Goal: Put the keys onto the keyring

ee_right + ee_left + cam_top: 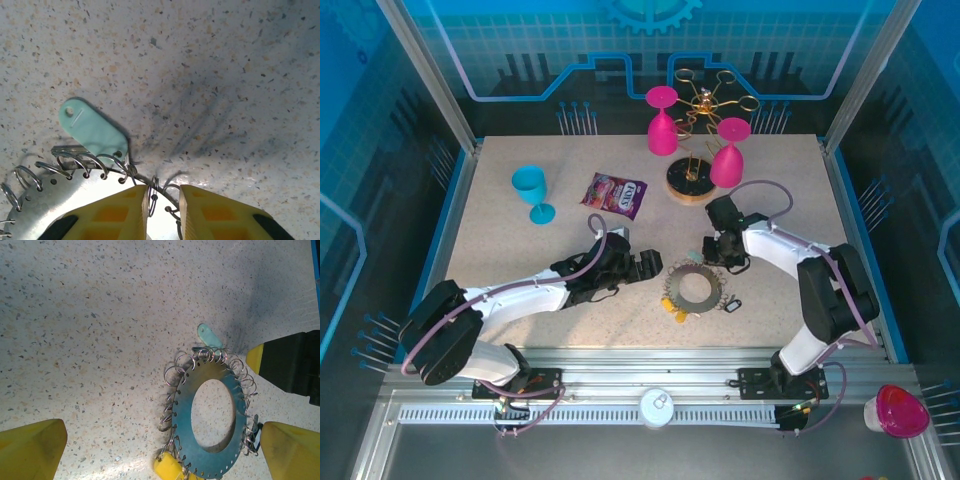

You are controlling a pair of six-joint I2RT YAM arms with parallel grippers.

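While the keyring lies flat near the middle of the surface, fringed with wire loops, the left pincer hangs just left of it with its fingers wide apart. The right pincer, at the ring's far right rim, is narrowed onto one loop, beside a teal tag.

Reading no text anywhere; making out just blurred, illegible lettering on the purple snack packet lying far-centre on the worktop.
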